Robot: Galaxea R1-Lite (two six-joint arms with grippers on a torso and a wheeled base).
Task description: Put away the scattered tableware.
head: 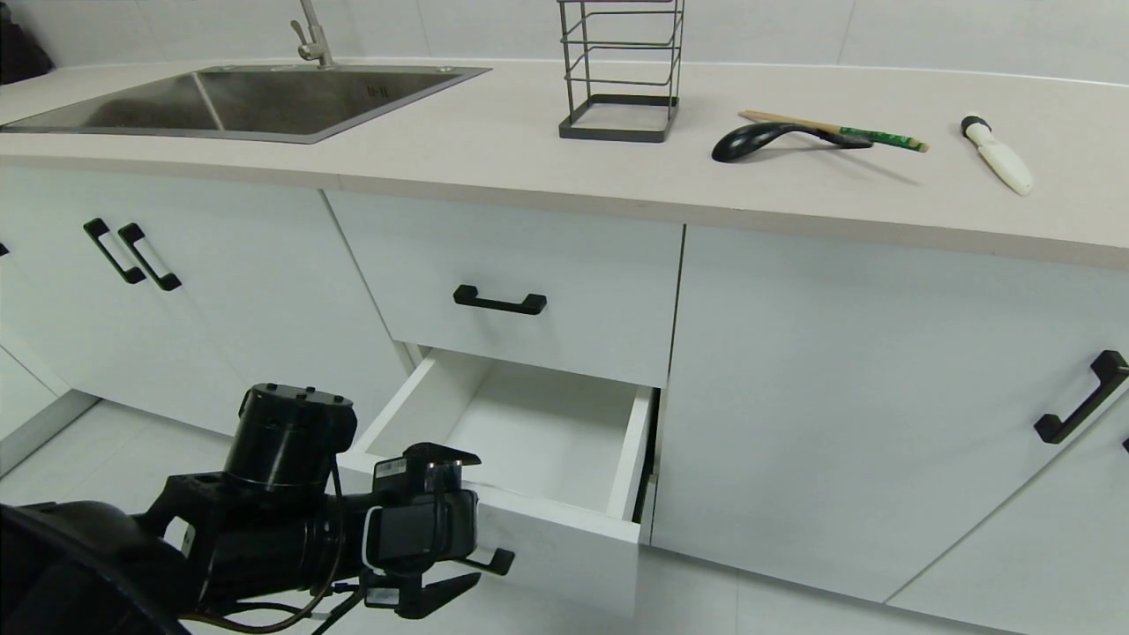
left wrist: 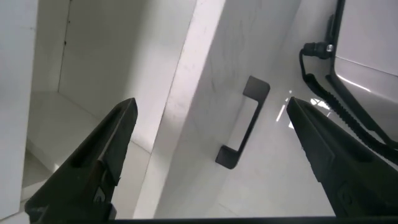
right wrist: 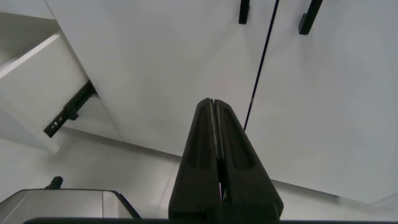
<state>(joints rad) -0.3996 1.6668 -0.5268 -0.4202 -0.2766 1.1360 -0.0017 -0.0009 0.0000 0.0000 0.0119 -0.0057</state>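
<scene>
On the counter lie a black spoon [head: 758, 139], a pair of chopsticks [head: 847, 132] crossing its handle, and a white-handled utensil [head: 1001, 159] farther right. Below the counter, the lower drawer [head: 631, 450] is pulled out and its white inside is bare. My left gripper [head: 481, 578] hangs open just in front of the drawer's front panel. The left wrist view has the drawer's black handle [left wrist: 242, 121] between the spread fingers [left wrist: 106, 155] of the left gripper [left wrist: 211, 106], a little beyond them and untouched. My right gripper [right wrist: 213, 109] is shut on nothing, low before the cabinet doors.
A black wire rack [head: 622, 79] stands on the counter left of the spoon. A steel sink [head: 247, 97] with a tap is at the far left. The upper drawer [head: 499, 302] is shut. White cabinet doors [head: 847, 397] with black handles flank the drawers.
</scene>
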